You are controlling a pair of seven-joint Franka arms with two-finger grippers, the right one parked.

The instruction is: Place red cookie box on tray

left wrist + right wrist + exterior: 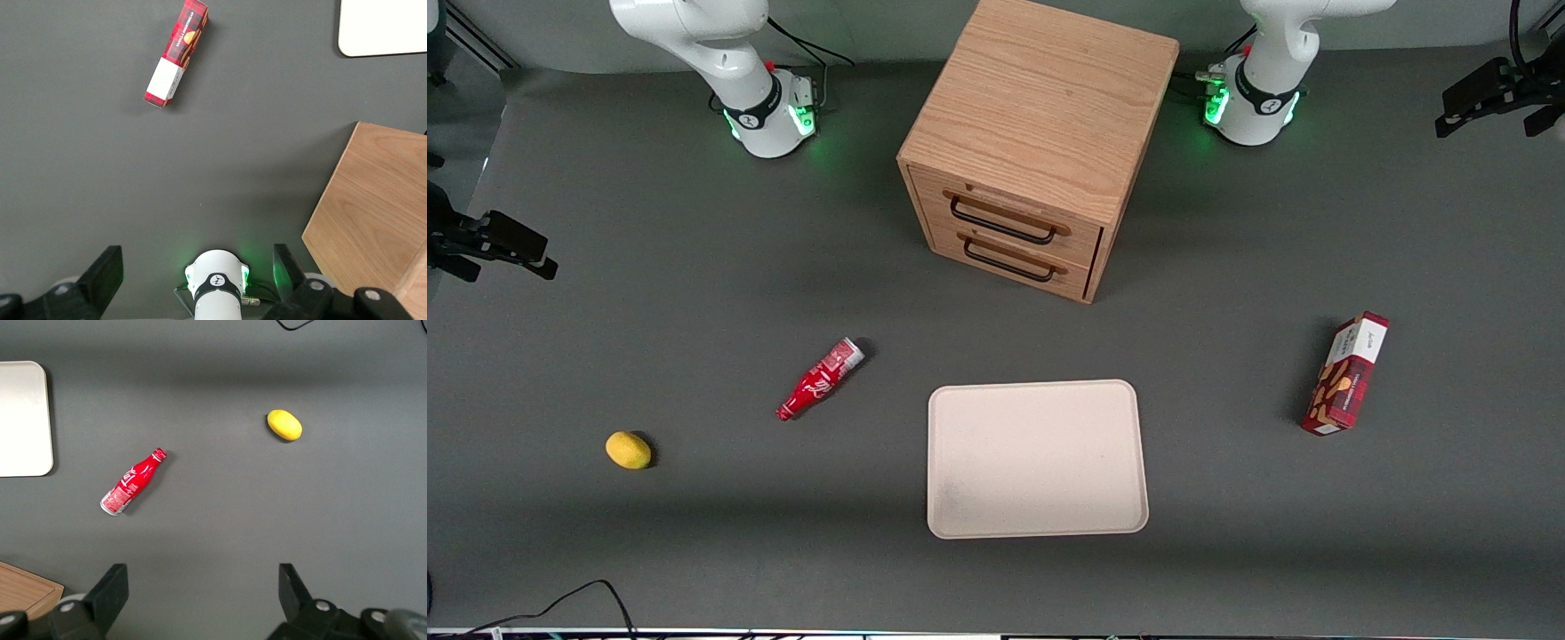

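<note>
The red cookie box (1345,373), dark red plaid with a white end panel, lies on the grey table toward the working arm's end; it also shows in the left wrist view (177,53). The cream-beige tray (1036,458) lies flat near the table's middle, in front of the drawer cabinet, with nothing on it; one corner shows in the left wrist view (383,27). My left gripper (1516,102) hangs high above the table near its arm's base, farther from the front camera than the box and well apart from it. It is open and holds nothing (197,277).
A wooden two-drawer cabinet (1032,142) stands between the two arm bases, both drawers shut. A red bottle (818,380) and a yellow lemon (628,450) lie toward the parked arm's end. A black cable (560,604) lies at the near edge.
</note>
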